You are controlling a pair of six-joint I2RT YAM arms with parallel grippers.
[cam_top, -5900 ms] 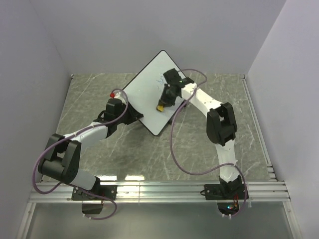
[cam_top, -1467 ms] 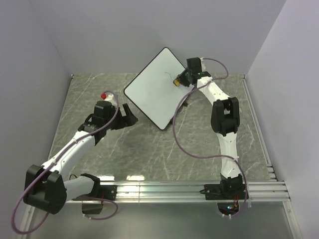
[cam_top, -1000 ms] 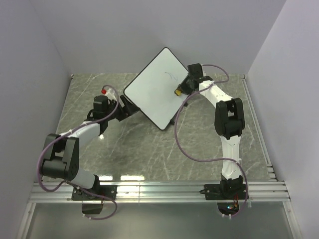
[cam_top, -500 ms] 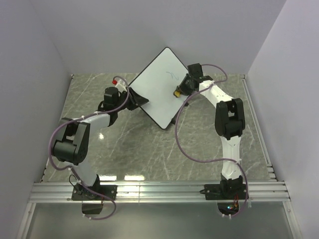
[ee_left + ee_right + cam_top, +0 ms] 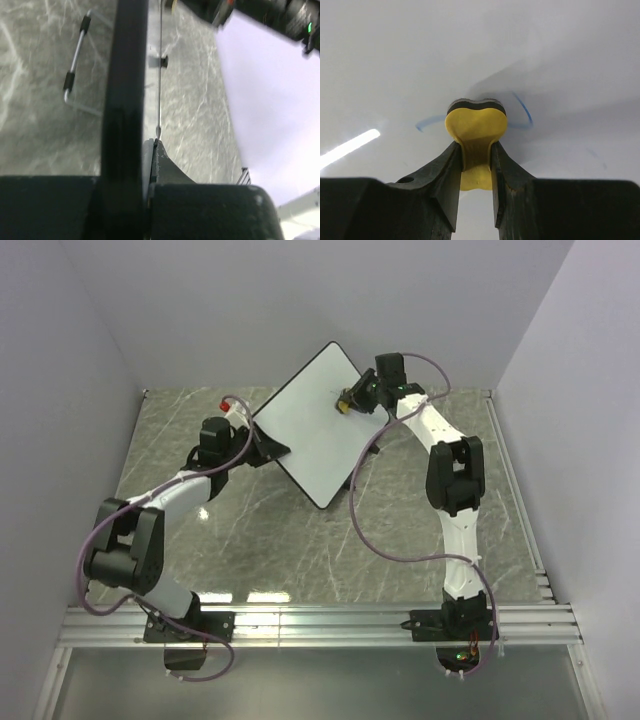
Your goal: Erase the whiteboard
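Toward the worktop's [image 5: 250, 530] far edge, right pincer [image 5: 475, 151] clamps the eraser [image 5: 476, 125] against the whiteboard [image 5: 300, 440]; left pincer [image 5: 270, 447] grips its rim. Sweep firmly across the blue strokes [image 5: 524, 106].

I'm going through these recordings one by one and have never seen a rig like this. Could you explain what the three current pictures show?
These are two robot arms bolted at the near edge of a grey marbled table. The wide picture comes from a fixed camera above and behind them. The other two come from a camera on each wrist. A whiteboard is held tilted above the table. The left gripper appears closed on its edge, and the left wrist picture seems to show the black frame edge-on between the fingers. The right gripper holds a small yellow eraser with its dark pad against the board, seen close up in the right wrist picture. Faint blue marks show on either side of the eraser, so the erasing is not finished.
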